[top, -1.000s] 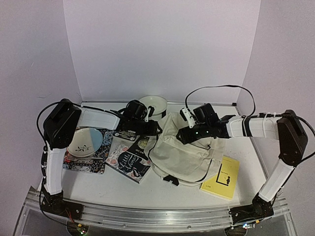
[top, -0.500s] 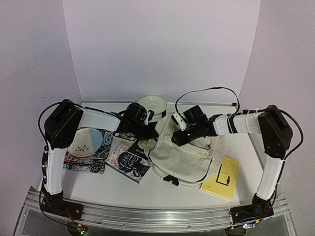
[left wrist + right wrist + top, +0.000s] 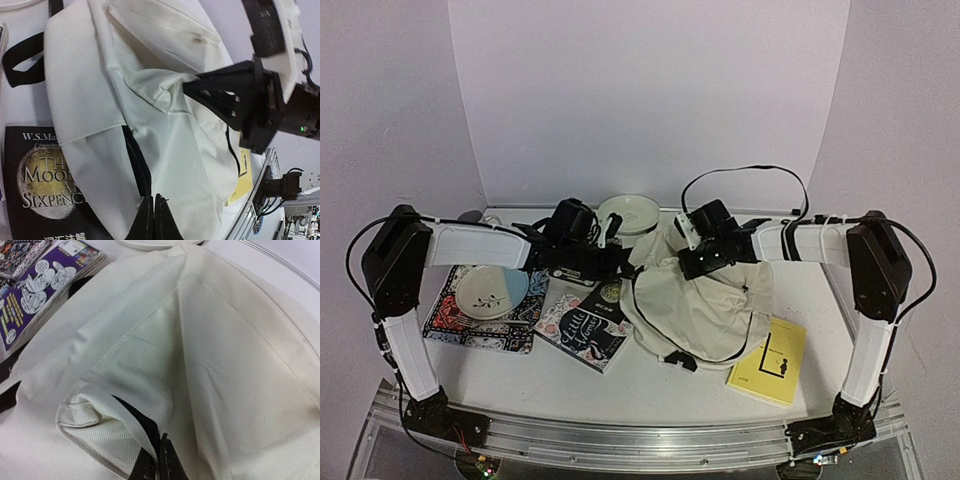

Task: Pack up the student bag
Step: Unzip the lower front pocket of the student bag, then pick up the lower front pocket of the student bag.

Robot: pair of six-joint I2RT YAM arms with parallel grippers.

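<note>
Tabletop (image 3: 650, 390) white, pale walls (image 3: 650, 100) behind; left gripper (image 3: 153, 202) and right gripper (image 3: 159, 452) pinch fabric of the student bag (image 3: 705, 310).

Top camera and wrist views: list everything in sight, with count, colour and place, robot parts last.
student bag: one, cream, black straps, centre
yellow book: one, yellow, right of bag, near edge
black book: one, black, gold lettering, partly under bag's left side
floral book: one, dark, left of bag
placemat: one, patterned, far left
plate: one, cream and pale blue, on placemat
dish: one, white, back centre
left gripper: one, black, shut on bag's edge
right gripper: one, black, shut on bag's edge
</note>
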